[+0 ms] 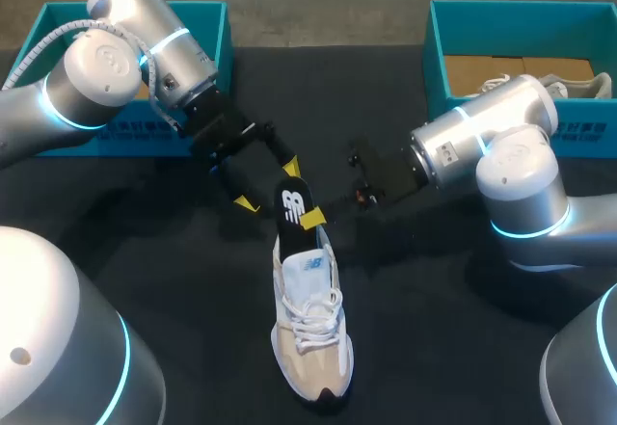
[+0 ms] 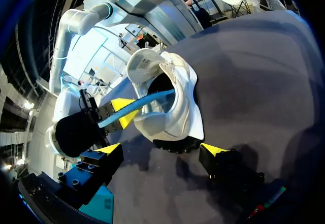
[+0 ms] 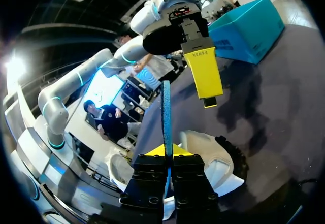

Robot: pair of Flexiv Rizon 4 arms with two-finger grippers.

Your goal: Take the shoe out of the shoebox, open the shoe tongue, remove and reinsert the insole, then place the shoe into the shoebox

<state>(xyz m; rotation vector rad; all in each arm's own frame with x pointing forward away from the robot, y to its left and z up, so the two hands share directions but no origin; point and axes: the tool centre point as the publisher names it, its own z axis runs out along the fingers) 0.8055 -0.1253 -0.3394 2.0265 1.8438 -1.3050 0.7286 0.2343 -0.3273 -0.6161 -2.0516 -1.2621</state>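
Right pincer (image 3: 166,155) pinching insole (image 3: 166,112), thin, flat

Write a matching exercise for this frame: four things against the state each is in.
Things:
1 insole
2 shoe
3 left claw
4 right claw

States:
A open, holding nothing
B lying on the table
C shut on the insole
D held over the shoe's opening

Pairs: 1-D; 2-B; 3-A; 4-C

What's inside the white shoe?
An insole pokes into the shoe at the heel opening, pinched by the right gripper. Its lower end and the toe space are hidden by the shoe's sides.
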